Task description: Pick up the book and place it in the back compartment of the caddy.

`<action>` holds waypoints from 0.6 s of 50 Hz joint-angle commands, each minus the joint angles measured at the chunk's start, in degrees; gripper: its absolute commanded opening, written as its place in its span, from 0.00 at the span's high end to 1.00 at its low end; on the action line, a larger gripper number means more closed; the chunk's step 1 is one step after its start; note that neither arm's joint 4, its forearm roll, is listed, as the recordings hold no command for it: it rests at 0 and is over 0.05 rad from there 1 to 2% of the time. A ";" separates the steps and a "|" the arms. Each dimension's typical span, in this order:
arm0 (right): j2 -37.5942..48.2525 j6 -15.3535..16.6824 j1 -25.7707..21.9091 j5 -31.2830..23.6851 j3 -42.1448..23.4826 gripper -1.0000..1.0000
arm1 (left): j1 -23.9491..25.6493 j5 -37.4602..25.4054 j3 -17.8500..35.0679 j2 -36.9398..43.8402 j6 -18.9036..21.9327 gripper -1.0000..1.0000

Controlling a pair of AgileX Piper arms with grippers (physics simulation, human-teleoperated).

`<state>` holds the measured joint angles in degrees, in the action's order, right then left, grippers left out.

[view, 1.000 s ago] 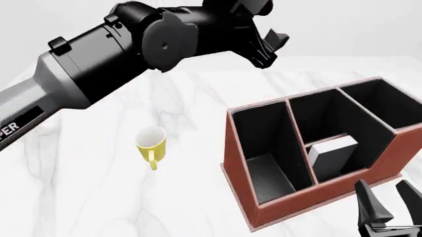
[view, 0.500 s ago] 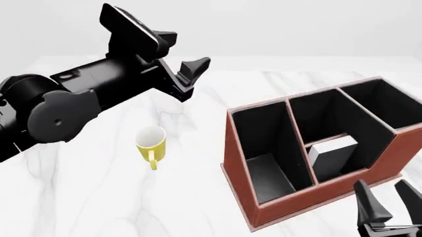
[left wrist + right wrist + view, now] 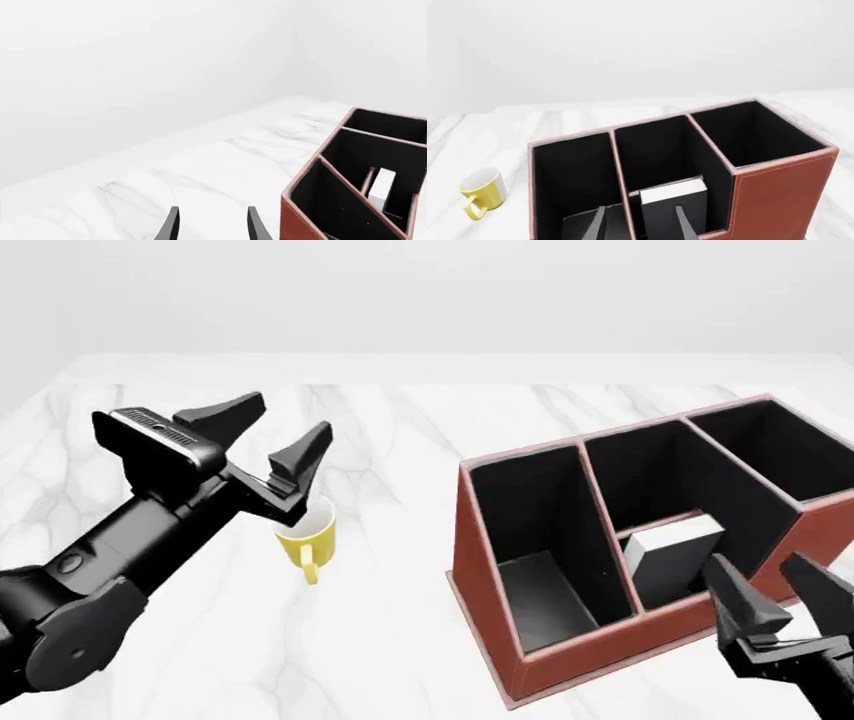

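Black book (image 3: 674,555) stands upright in a small caddy (image 3: 561,665) cell, just far-left of the empty, spread right gripper (image 3: 785,600); left gripper (image 3: 274,445), also spread, hovers well away left.

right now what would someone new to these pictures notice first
The big reddish-brown caddy with black-lined cells fills the right half of the marble table, with the black book standing in a small cell near its front wall. To its left sits a yellow mug, with the open left claw hanging just above it. The open right claw rises at the near right corner, by the caddy's front wall.
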<state>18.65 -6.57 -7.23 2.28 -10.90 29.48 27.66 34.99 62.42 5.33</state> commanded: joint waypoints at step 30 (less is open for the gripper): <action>-2.22 4.38 -3.48 -47.51 -90.17 0.00 | -2.19 14.99 -9.08 7.30 -5.00 0.00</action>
<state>15.75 -1.14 -13.48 -37.03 -82.03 27.08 40.85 26.67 68.00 0.85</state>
